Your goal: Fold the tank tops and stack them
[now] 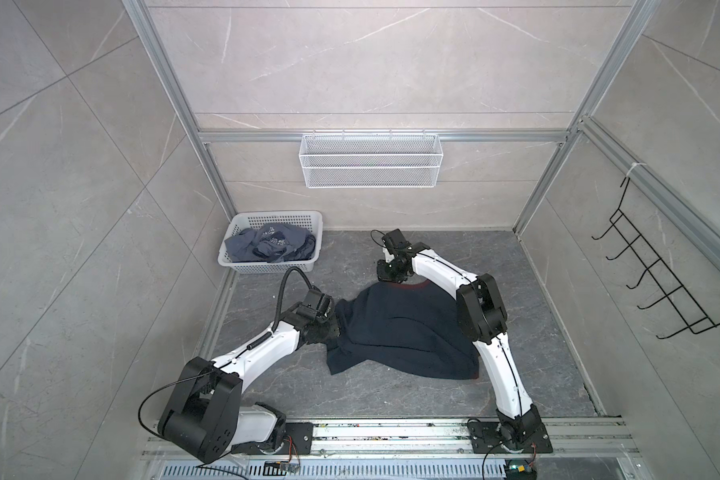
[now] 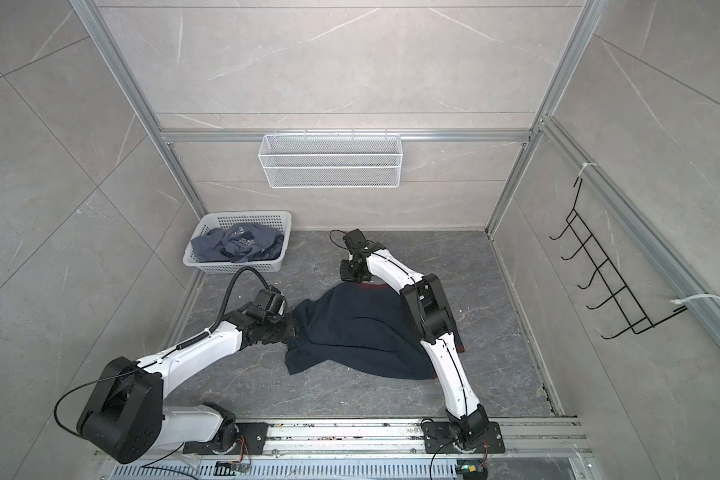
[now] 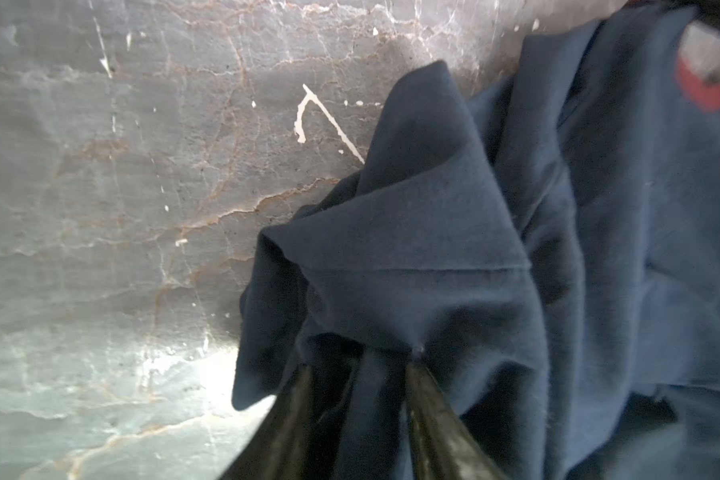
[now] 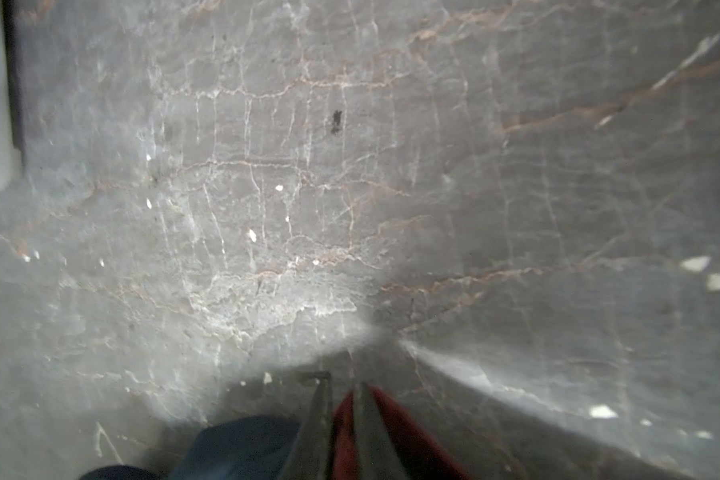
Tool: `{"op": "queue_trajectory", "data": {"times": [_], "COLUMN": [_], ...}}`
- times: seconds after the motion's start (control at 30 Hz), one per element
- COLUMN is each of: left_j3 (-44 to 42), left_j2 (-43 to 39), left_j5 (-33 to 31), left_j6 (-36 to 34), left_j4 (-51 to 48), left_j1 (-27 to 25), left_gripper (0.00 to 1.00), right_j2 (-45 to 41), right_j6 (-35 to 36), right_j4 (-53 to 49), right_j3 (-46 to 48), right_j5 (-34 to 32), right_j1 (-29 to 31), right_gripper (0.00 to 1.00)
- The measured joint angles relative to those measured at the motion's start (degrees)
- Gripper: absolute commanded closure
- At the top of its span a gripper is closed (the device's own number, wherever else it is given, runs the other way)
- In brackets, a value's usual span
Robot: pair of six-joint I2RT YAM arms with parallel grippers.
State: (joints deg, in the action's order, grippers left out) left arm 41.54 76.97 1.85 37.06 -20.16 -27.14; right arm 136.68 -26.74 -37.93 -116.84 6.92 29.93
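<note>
My right gripper (image 4: 344,388) is pinched together on the red trim (image 4: 395,432) of the navy tank top (image 1: 400,328), which lies in the middle of the bench (image 1: 391,399). My left gripper (image 3: 360,365) clamps its bunched side edge. The blue-grey tank top (image 1: 267,245) sits crumpled in the white basket (image 1: 275,216).

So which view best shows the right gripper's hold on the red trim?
Right wrist view: close up, the right gripper is shut on the red trim of the navy tank top. Both top views show only the gripper at its far edge; the left wrist view, just a scrap of trim.
</note>
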Motion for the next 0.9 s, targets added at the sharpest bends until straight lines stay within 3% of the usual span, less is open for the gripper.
{"op": "queue_trajectory", "data": {"times": [0.17,0.43,0.57,0.63,0.67,0.73,0.9], "left_j3": [1.4,15.72,18.43,17.75,17.05,13.92,-1.73], "left_j2": [0.96,-0.04,-6.91,-11.08,-12.66,-15.69,-18.78], "left_j5": [-1.36,-4.46,-5.4,-4.79,-4.52,-3.98,0.72], "left_j6": [-0.74,-5.55,-6.67,-6.64,-6.58,-6.16,-2.25], "left_j4": [-1.92,-6.54,-6.49,-6.49,-6.47,-6.1,-5.25], "left_j1": [0.0,0.2,0.15,-0.31,-0.74,-3.32,-15.37], "left_gripper": [1.0,1.0,1.0,1.0,0.99,0.87,0.59], "right_j2": [-8.37,-31.3,-44.37,-52.92,-56.11,-63.56,-74.86], "right_j6": [1.86,4.5,5.64,5.86,5.81,5.53,1.75], "right_j4": [-0.96,-0.13,1.95,3.3,3.52,3.67,2.95], "right_j3": [4.92,10.05,16.94,24.65,27.91,36.17,57.33], "right_j5": [-4.15,-7.41,-10.32,-11.54,-11.98,-12.59,-12.63], "right_j1": [-0.2,-4.24,-5.14,-4.83,-4.76,-4.7,-4.72], "right_gripper": [1.0,1.0,1.0,1.0,1.0,1.0,1.0]}}
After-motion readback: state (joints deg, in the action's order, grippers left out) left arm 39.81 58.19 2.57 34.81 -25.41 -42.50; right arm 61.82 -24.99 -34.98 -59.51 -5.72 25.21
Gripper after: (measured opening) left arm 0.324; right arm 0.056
